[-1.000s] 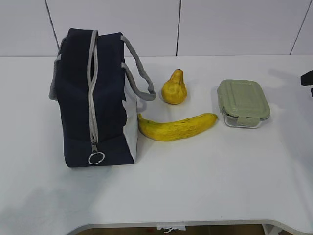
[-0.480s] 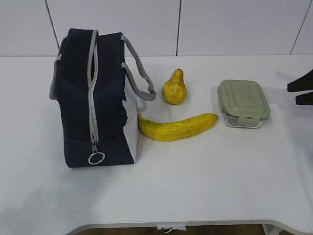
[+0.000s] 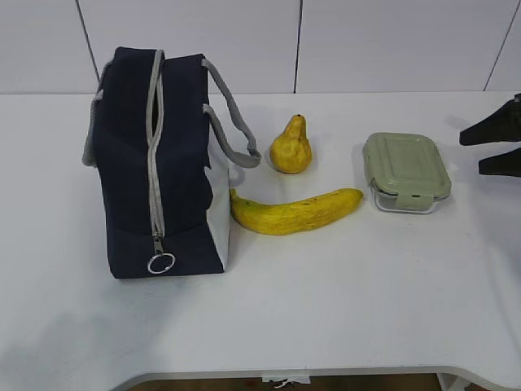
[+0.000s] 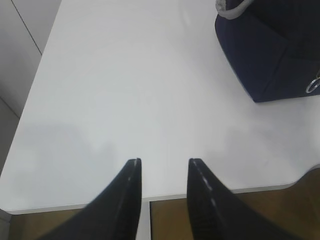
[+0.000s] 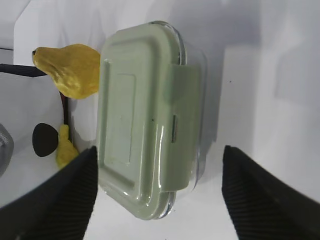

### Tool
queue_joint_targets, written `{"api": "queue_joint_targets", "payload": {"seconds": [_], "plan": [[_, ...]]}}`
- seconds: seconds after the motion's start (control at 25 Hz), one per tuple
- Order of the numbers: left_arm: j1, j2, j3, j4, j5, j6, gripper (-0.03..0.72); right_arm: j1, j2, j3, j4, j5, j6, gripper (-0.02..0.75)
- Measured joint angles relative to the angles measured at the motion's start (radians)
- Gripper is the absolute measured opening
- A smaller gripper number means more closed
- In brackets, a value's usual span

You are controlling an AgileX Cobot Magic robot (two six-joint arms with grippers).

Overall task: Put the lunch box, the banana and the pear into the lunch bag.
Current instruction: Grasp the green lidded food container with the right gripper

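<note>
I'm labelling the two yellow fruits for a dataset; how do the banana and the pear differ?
The banana is long and curved, lying flat on the table; the pear is short and squat with a narrow neck, standing upright. The banana lies nearer the camera with one end by the lunch bag; the pear sits behind it, apart from the bag. Both are yellow and untouched.

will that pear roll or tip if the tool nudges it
Probably. The pear stands upright on a rounded base with a narrow neck on top, so a sideways nudge would likely topple it. Once down it may roll in a curve, toward the banana. Its bumpy skin should give some grip.
</note>
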State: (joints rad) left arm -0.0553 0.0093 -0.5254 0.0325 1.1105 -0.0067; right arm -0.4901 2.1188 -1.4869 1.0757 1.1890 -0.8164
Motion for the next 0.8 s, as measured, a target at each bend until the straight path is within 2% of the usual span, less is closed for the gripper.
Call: {"api": "queue_joint_targets", "payload": {"seconds": [0.6, 0.8], "plan": [[0.0, 0.0, 0.0, 0.0, 0.0, 0.0, 0.239, 0.015, 0.141, -0.078, 0.11, -0.004, -0.002, 0.597], [0.0, 0.0, 0.0, 0.0, 0.0, 0.0, 0.24, 0.049, 0.169, -0.104, 0.124, -0.006, -0.005, 0.594]]}}
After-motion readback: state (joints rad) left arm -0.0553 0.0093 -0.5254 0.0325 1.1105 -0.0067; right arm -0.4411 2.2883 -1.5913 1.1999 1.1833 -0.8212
